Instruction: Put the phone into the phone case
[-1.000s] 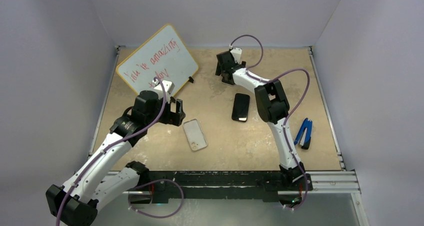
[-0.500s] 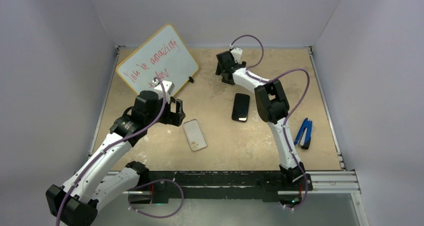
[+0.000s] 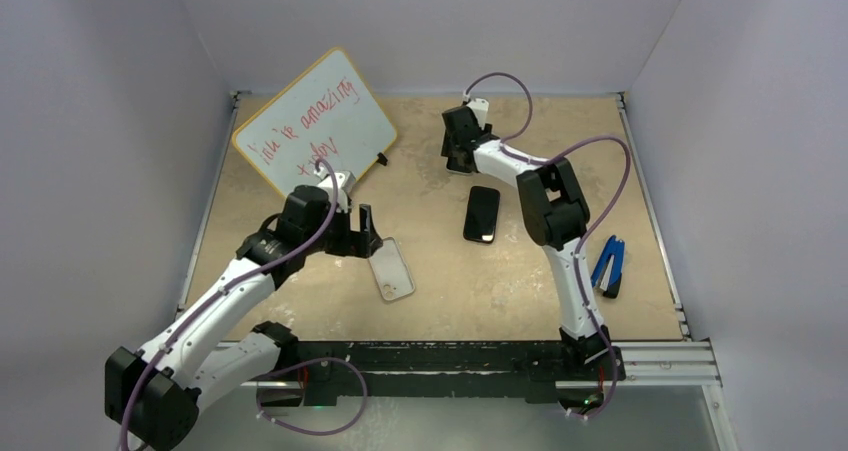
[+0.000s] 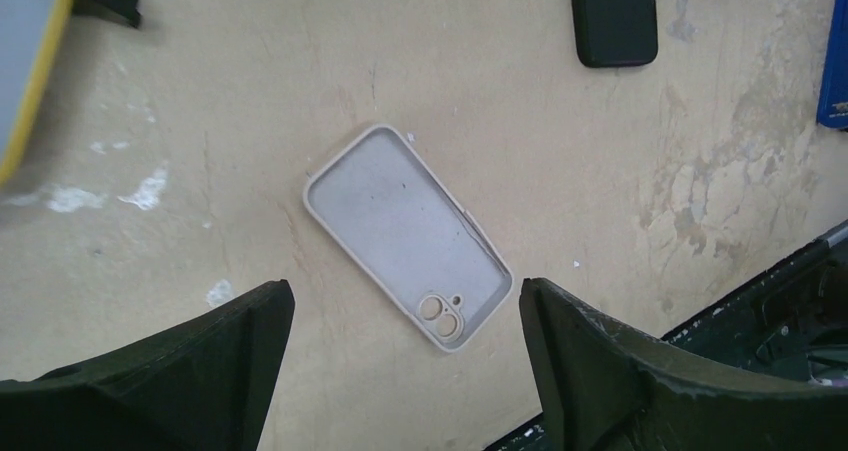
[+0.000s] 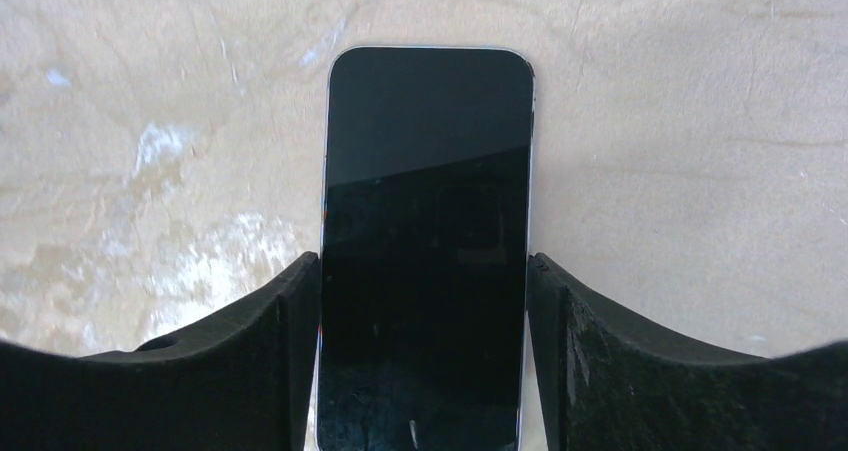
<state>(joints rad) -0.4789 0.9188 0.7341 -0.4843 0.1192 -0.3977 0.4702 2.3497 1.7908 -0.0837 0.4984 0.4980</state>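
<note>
The phone case [image 3: 392, 271] lies hollow side up on the table, pale with its camera hole at the near end. My left gripper [image 3: 367, 233] hangs open well above it. In the left wrist view the phone case [image 4: 408, 234] shows whole between the spread fingers [image 4: 225, 356], untouched. The black phone [image 3: 481, 214] lies screen up to the right. My right gripper [image 3: 458, 163] is down at the table beyond its far end, holding another phone. In the right wrist view that other phone [image 5: 425, 201] fills the gap of the right gripper [image 5: 422, 261], both long edges level with the pads, the jaws closed on it.
A yellow-framed whiteboard [image 3: 315, 121] with red writing leans at the back left. A blue-handled tool [image 3: 607, 266] lies near the right edge. The black rail [image 3: 450, 356] runs along the near edge, and walls close in three sides.
The left gripper has moved right and down, closer to the phone case. The right gripper has shifted slightly right toward the phone and its jaws have narrowed.
</note>
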